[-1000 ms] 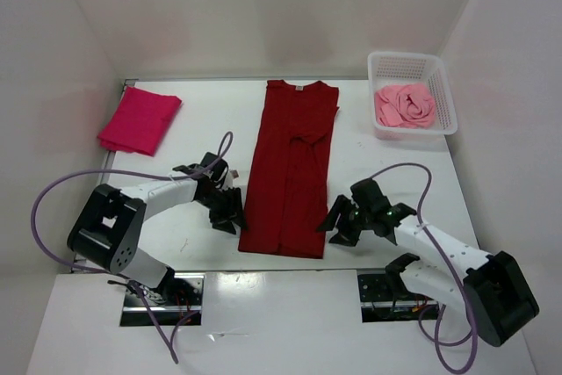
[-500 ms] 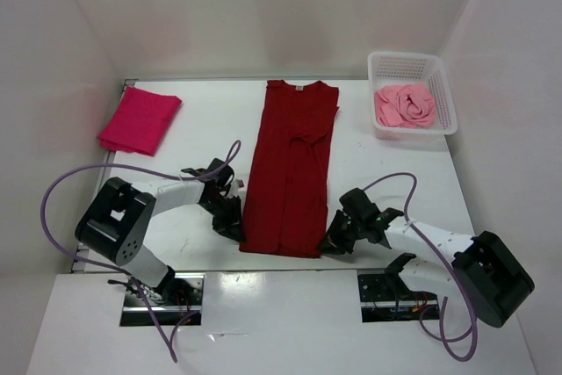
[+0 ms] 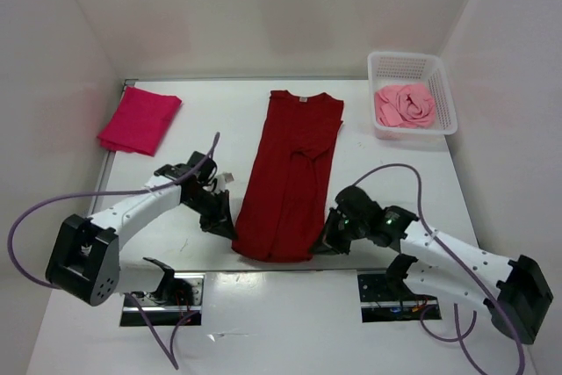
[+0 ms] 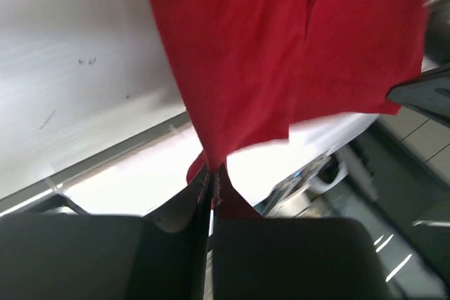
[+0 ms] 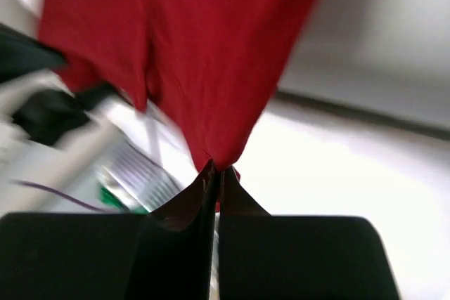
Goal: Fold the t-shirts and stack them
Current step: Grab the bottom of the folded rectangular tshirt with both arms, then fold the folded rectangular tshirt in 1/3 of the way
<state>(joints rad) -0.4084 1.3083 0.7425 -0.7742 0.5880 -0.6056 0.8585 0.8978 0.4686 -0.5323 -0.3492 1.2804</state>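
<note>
Nearest the arm bases, the left gripper and the right gripper each pinch a hem corner of the dark crimson t-shirt, at its 7 and 5 o'clock. The shirt lies mid-table with its long axis running 6 to 12 o'clock and its collar pointing away. Farther off, a folded magenta t-shirt sits at 10 o'clock. The light pink t-shirt lies bunched in the white basket at 2 o'clock.
</note>
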